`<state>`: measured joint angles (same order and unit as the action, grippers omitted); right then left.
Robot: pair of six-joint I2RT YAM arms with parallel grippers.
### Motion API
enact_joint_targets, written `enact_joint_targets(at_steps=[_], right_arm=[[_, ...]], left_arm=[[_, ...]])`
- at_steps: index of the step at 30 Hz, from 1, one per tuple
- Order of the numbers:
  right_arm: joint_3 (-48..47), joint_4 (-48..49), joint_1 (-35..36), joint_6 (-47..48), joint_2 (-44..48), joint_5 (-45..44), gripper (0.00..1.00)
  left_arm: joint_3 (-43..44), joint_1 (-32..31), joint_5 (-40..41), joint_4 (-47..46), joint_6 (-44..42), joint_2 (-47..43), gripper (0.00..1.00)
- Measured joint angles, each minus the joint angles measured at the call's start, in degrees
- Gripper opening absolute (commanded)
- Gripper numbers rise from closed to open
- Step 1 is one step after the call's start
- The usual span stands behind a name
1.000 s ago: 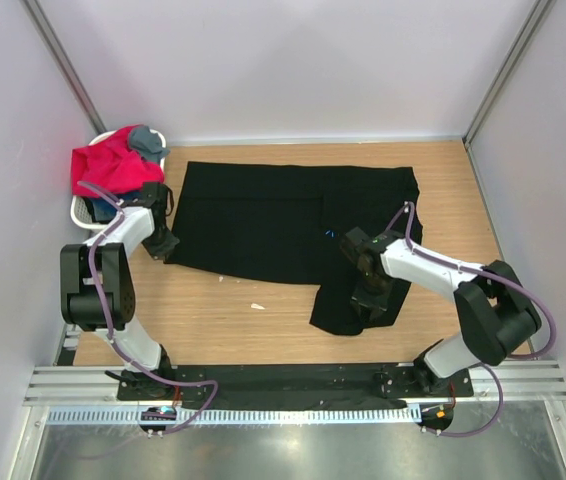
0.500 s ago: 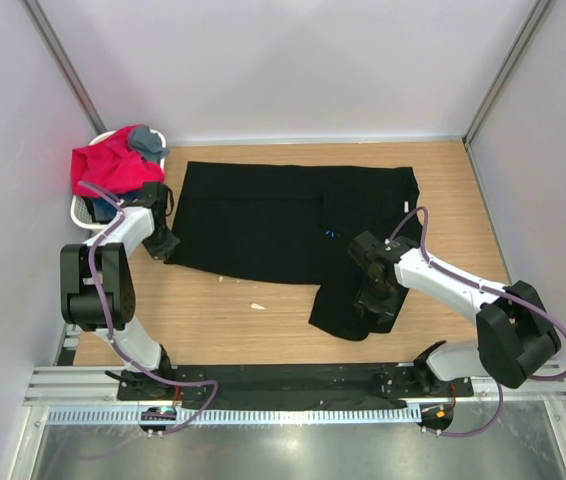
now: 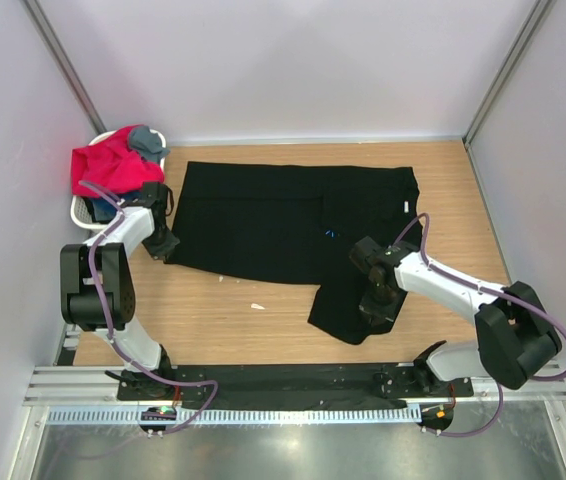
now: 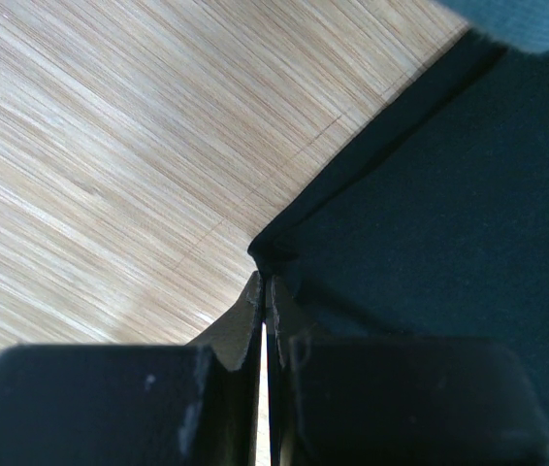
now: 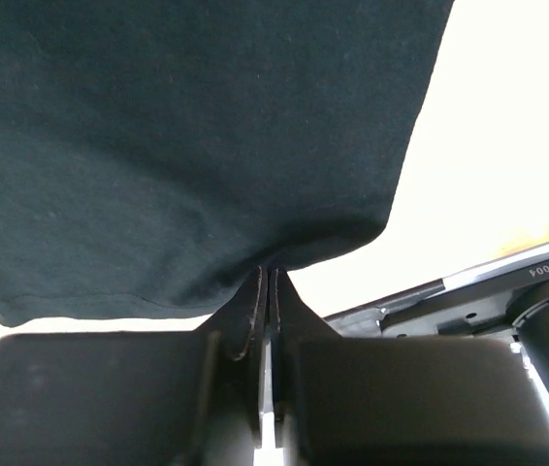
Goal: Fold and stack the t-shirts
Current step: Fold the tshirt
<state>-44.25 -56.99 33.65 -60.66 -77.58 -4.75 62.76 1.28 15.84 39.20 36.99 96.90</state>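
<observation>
My left claw (image 4: 263, 286) is pressed together on a left-edge corner of the black tee (image 3: 263, 215), and my right claw (image 5: 267, 277) pinches its lower hem, right of centre. It lies spread across the table (image 3: 213, 310). At upper left, the basket (image 3: 79, 210) holds a heaped red tee (image 3: 113, 165) and a grey tee (image 3: 147, 140).

Wooden tabletop (image 3: 443, 190), black t-shirt (image 3: 263, 220) spread wide across it, one part trailing toward the near edge; small white scrap (image 3: 258, 306) just beside it, white basket (image 3: 80, 211) at the far-left corner.
</observation>
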Motion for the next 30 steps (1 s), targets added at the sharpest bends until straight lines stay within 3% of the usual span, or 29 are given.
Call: enact_joint_targets(at_steps=[10,21,30], right_arm=[[-5.03,-3.96,-1.53,-0.61,0.72,0.22,0.01],[-19.71,-7.08,-20.26,8.46,-0.48,0.48,0.01],[-31.41,-7.96,-26.38,12.70,-8.63,0.33,0.01]], left_arm=[[1.77,0.00,-0.50,2.16,0.07,0.00,0.00],[9.27,-0.02,-0.46,5.68,0.90,0.00,0.00],[13.79,-0.28,0.07,5.60,-2.60,0.76,0.00]])
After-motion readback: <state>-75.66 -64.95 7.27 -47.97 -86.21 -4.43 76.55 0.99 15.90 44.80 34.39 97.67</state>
